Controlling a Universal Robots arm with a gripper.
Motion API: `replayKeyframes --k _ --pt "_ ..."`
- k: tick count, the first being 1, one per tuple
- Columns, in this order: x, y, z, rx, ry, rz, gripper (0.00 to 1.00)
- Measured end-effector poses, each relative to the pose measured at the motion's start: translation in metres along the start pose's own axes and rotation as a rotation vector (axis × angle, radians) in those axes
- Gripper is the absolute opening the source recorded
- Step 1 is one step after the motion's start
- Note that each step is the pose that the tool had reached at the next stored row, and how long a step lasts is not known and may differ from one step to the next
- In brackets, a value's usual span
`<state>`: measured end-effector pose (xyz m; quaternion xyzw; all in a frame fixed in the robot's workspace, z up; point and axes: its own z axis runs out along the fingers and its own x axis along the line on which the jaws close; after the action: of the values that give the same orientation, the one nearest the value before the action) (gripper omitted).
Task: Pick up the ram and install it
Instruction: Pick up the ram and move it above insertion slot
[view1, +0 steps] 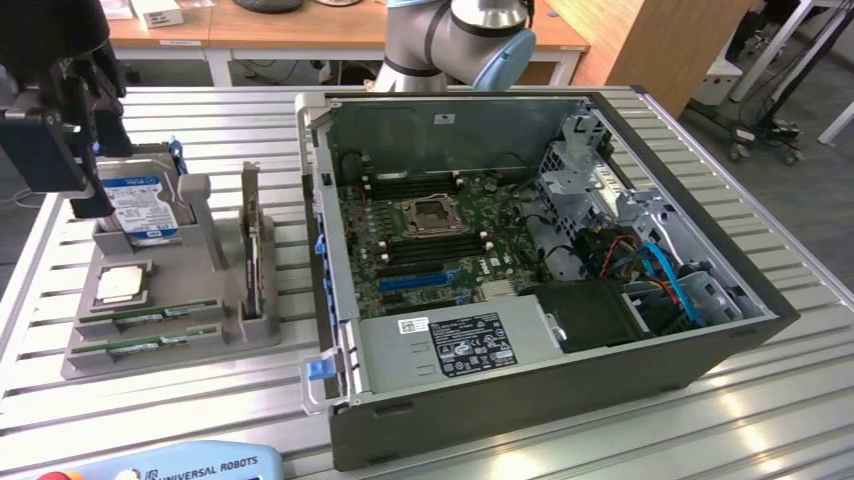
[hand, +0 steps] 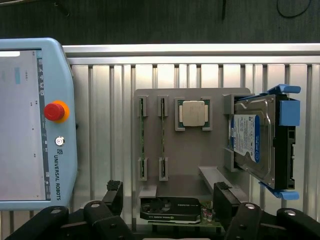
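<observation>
Ram (view1: 147, 318), green and thin, standing on edge in a slot of the gray tray (view1: 80, 362), right beside the square silver chip (view1: 120, 285). Twin stick (view1: 140, 347) on edge in the next slot, just beside the first. Blue and silver hard drive (view1: 140, 205) standing in the same tray, toward twelve o'clock from the chip in the exterior view. Tray at nine o'clock from the big open computer case (view1: 534, 390), both on the ribbed metal table (view1: 200, 410). Claw (hand: 169, 197) wide open, black fingers (hand: 114, 192) far apart, holding nothing, hanging above the tray and well away from the ram. Black card (hand: 172, 210) standing on edge in the tray, seen between the fingers. Control pad (hand: 50, 125) with a red button lying on the table near the tray, at seven o'clock in the exterior view.
</observation>
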<state>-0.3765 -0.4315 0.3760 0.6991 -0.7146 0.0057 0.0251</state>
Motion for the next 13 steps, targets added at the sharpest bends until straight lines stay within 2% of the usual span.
replayKeyframes --k 1,2,3,11,13 --pt "0.0000 0.0000 0.0000 0.0000 0.0000 0.000 0.79" --pt "0.0000 0.0000 0.0000 0.0000 0.0000 0.000 0.79" --pt "0.0000 0.0000 0.0000 0.0000 0.0000 0.000 0.73" --pt "0.0000 0.0000 0.0000 0.0000 0.0000 0.000 0.71" --pt "0.0000 0.0000 0.0000 0.0000 0.0000 0.000 0.58"
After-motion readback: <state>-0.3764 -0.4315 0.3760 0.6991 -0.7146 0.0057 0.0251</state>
